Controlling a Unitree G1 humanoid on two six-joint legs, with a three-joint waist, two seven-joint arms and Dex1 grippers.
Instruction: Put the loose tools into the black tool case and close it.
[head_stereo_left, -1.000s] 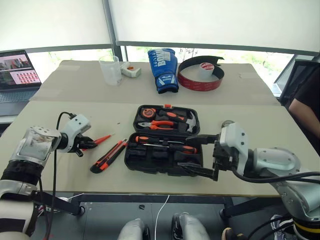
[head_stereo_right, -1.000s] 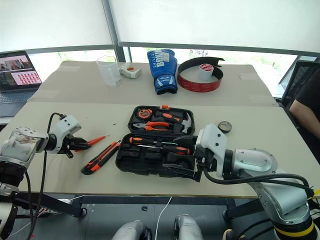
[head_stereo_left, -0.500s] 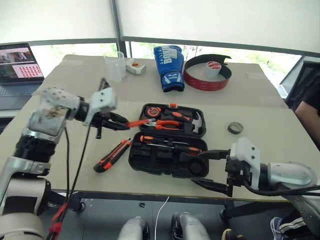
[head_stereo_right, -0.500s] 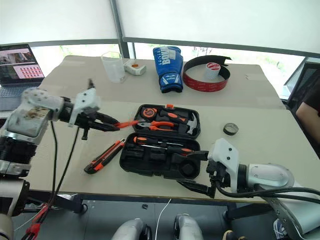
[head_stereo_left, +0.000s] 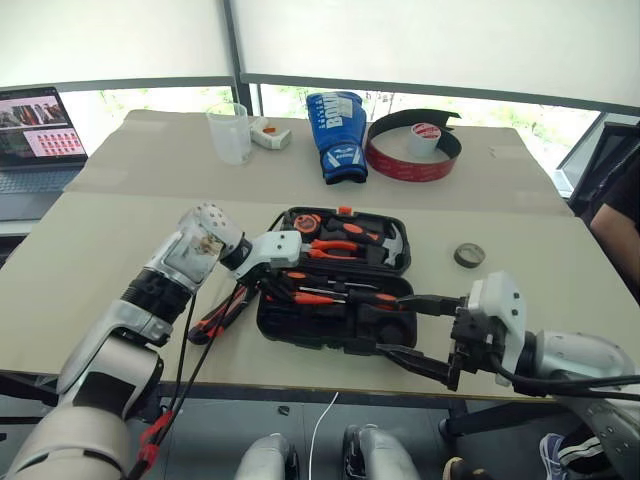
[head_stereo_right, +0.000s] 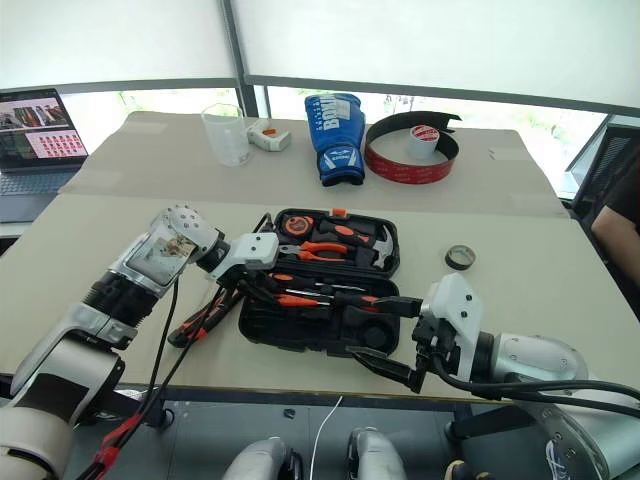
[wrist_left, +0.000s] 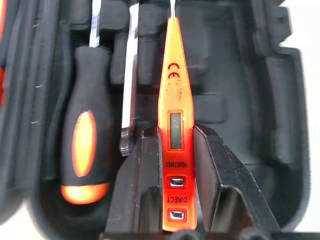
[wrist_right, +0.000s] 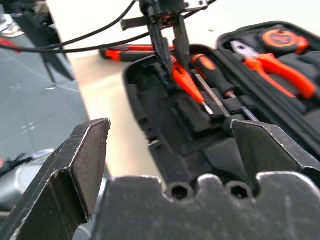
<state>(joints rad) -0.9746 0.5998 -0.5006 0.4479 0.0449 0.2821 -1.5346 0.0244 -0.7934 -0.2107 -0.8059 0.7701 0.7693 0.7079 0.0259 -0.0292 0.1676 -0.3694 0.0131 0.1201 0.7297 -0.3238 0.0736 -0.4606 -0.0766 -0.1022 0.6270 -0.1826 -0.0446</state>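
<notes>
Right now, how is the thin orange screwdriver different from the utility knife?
The thin orange screwdriver is held in the left gripper over the open black case; the utility knife lies flat on the table beside the case, ungripped. The screwdriver is all orange; the knife is black and orange.

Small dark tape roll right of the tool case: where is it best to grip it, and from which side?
Grip the small tape roll across its outer rim, from straight above: it lies flat on the table, hole up, nothing touching it. The open right gripper is nearer.
</notes>
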